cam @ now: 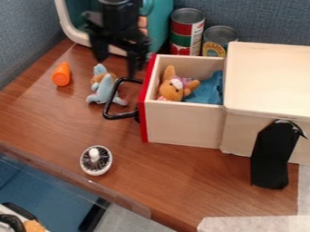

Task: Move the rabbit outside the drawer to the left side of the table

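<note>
**One fixed camera looks down at a slant**

The camera looks from above onto the bench [163, 174], facing the blue-grey fabric panel [266, 20] across the top of the frame. It is near enough that the wooden box [266, 77] runs off the right edge. The bench's near edge slants from the left side down to the bottom of the frame.

My claw [116, 67]: black. Rabbit [105, 85] outside the drawer [183, 122]: pale blue, brown. Drawer: cream, red-fronted. Plush toy [172, 89] within: orange-brown. Table [145, 176]: reddish brown, wood-grained.
</note>
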You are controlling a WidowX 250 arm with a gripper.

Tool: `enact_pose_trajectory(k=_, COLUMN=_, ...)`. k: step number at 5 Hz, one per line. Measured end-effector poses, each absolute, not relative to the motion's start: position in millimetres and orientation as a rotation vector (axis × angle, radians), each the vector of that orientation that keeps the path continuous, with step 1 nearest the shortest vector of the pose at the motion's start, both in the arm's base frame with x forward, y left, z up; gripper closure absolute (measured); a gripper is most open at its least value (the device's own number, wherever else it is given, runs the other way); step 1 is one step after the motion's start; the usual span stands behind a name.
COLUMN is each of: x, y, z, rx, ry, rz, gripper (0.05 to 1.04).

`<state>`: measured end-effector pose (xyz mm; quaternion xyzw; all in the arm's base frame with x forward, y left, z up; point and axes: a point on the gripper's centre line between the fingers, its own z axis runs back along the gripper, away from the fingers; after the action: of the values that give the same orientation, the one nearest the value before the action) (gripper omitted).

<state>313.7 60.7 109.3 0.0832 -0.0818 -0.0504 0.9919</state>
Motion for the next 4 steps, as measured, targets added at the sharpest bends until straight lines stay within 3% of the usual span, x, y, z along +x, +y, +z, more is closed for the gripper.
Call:
enact_pose_trajectory(k=2, x=341.5, y=6.2, z=95.9, rx=0.178, ry=-0.149, rz=-0.257, gripper=0.083)
enact_pose_trajectory(k=4, x=355.1, y=-9.7, z=59.6, rx=0.219, ry=-0.065, rz=-0.315, gripper=0.083)
